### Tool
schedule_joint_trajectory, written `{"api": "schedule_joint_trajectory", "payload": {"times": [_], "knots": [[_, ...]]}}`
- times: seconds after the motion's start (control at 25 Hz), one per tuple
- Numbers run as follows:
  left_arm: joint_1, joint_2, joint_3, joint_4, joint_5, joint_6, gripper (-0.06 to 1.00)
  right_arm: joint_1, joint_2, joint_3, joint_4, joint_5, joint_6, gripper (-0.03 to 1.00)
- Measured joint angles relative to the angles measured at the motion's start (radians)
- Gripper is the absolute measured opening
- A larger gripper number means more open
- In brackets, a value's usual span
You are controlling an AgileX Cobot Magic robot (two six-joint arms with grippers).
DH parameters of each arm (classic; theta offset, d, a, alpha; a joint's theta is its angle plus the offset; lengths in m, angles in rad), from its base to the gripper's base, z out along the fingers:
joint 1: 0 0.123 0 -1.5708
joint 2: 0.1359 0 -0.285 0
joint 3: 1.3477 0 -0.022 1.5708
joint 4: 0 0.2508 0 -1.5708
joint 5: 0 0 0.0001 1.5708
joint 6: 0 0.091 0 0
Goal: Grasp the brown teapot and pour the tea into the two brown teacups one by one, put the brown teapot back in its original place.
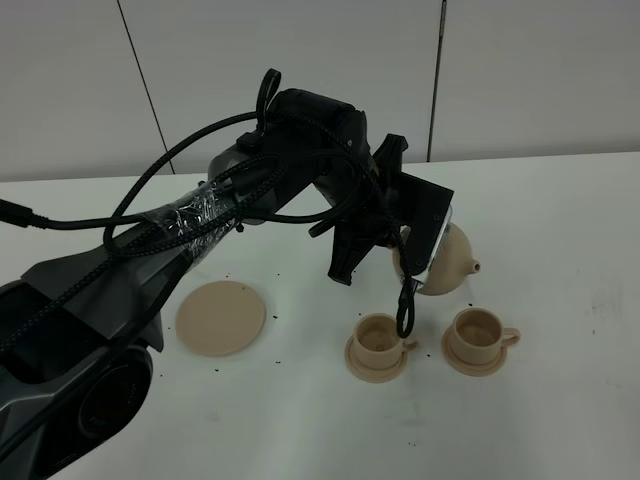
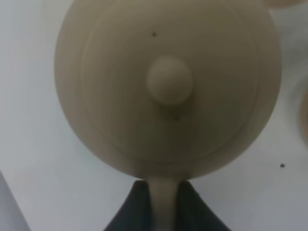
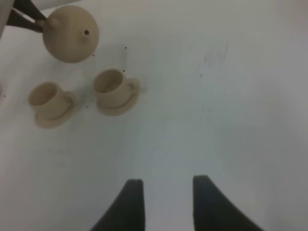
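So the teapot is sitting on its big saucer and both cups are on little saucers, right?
No: the exterior high view shows the brown teapot off its big saucer, held by the left gripper. Both teacups are on little saucers.

One teapot (image 1: 450, 266), two teacups (image 1: 380, 337) (image 1: 478, 328), two small saucers (image 1: 377, 373) (image 1: 470, 366) beneath them, and one wider saucer (image 1: 221, 317) toward nine o'clock of them.

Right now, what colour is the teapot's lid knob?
Lid knob: plain tan-beige; best seen in the left wrist view.
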Motion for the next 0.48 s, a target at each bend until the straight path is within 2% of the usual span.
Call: {"api": "schedule_joint_trajectory", "payload": {"times": [0.2, 0.48], "knots": [[-0.013, 0.0, 0.0, 0.039, -0.001, 0.012, 0.17, 0.0, 0.0, 0.0, 0.0, 0.0, 0.0, 0.24], [-0.024, 0.0, 0.0, 0.04, -0.008, 0.089, 0.17, 0.0, 0.0, 0.0, 0.0, 0.0, 0.0, 0.24]]}}
